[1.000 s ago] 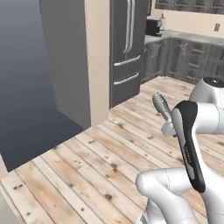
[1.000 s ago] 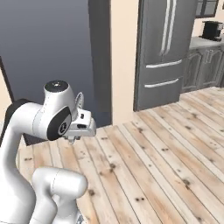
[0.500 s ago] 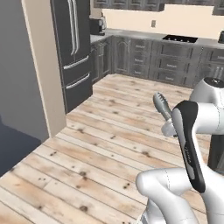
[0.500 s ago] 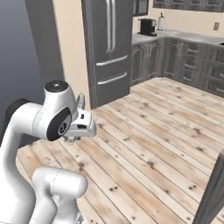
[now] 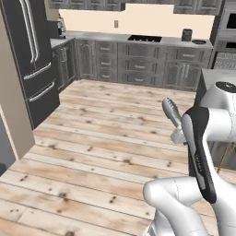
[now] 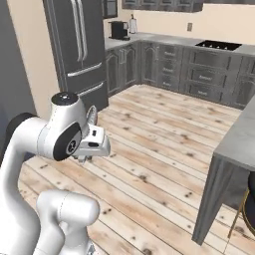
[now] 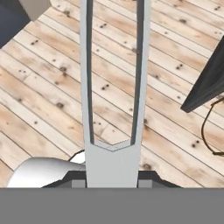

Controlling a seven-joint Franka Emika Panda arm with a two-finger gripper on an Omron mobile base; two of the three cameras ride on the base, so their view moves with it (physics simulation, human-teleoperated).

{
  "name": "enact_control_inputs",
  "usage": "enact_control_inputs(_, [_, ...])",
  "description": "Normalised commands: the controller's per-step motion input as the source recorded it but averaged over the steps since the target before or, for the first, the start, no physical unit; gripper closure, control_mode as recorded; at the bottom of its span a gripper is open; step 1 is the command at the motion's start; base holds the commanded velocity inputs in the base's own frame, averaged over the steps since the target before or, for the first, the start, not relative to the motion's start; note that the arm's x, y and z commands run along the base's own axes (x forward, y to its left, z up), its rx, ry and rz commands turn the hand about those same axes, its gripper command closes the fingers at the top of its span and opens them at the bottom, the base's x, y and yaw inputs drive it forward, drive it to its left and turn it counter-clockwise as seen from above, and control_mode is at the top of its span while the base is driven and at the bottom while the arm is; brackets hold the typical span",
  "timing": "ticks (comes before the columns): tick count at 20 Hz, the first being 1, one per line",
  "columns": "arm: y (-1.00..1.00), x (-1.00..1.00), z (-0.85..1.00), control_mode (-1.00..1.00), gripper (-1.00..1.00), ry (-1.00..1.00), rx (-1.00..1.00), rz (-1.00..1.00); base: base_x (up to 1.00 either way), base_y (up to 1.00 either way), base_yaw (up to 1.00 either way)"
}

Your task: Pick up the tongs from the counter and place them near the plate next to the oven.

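You see end effector (image 7: 112, 175) clamped on tongs (image 7: 113, 78), arms pointing away over wood floor (image 5: 101, 133). Far counter (image 5: 138, 40) with cooktop (image 5: 144, 38) ahead; fridge (image 5: 27, 50) at left.

Base views flank arm, sharing floor (image 5: 101, 138); hand view downward.

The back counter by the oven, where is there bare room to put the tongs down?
The counter looks bare between the black cooktop and a dark canister. Right of the canister a small dark plate crowds the end by the oven. The end effector holds the tongs.
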Motion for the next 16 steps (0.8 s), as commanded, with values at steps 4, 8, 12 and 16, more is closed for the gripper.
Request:
enact_control_inputs(4, [0.00,0.00,0.00,1.00,1.00,0.00,0.00,0.00,0.06,0.00,-0.33])
enact_control_inputs(8, [0.00,0.00,0.00,1.00,1.00,0.00,0.00,0.00,0.36,0.09,-0.26])
enact_control_inputs(12, [0.00,0.00,0.00,1.00,1.00,0.00,0.00,0.00,0.62,0.25,-0.23])
enact_control_inputs(16, [0.00,0.00,0.00,1.00,1.00,0.00,0.00,0.00,0.76,0.30,-0.20])
